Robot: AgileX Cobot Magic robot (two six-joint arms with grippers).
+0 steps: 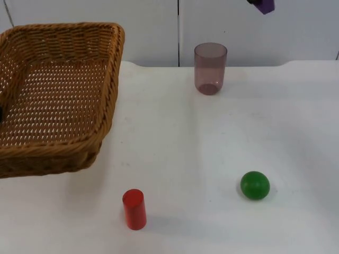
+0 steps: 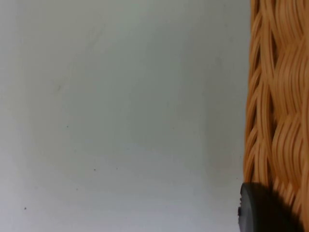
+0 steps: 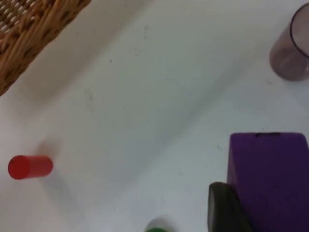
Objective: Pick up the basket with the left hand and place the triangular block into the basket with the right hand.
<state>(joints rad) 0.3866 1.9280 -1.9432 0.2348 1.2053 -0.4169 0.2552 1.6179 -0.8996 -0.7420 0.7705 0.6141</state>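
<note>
**Block in my right jaws, basket on my left**

My right jaws (image 3: 227, 208) are clenched on the purple triangular block (image 3: 270, 179), held high above the surface (image 1: 212, 143); from above, the block peeks in at the far edge near the partition wall (image 1: 265, 5). My left jaws (image 2: 263, 212) sit against the woven rim of the basket (image 1: 58, 90); I seem to be grasping it, though I see just one dark fingertip there. The basket hangs tilted over the surface's left side. Below stand a translucent cup (image 1: 210, 69) near the wall, a green ball (image 1: 255, 185) and an upright red cylinder (image 1: 134, 209), all well apart.
</note>
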